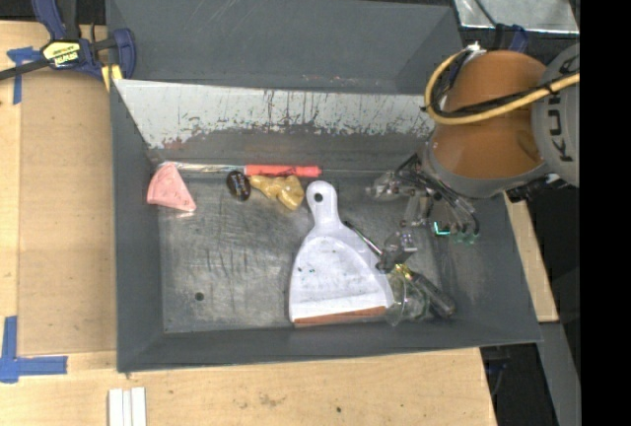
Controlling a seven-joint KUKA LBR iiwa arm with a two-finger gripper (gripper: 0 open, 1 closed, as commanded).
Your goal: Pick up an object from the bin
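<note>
White dustpan [333,274] flat in bin [138,247] — hand [409,239] low beside its right edge, pointing down, grip unclear

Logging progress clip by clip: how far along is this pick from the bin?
Looks done: the hand is placed over the right side of the bin, beside the white dustpan. In hand: nothing visibly held. Left: grasp and lift; the dustpan, yellow piece, pink piece and red stick all lie on the bin floor.

White plastic dustpan [330,274], reddish front edge, lies flat just left of the claw [406,239], handle toward the bin's far wall.
</note>
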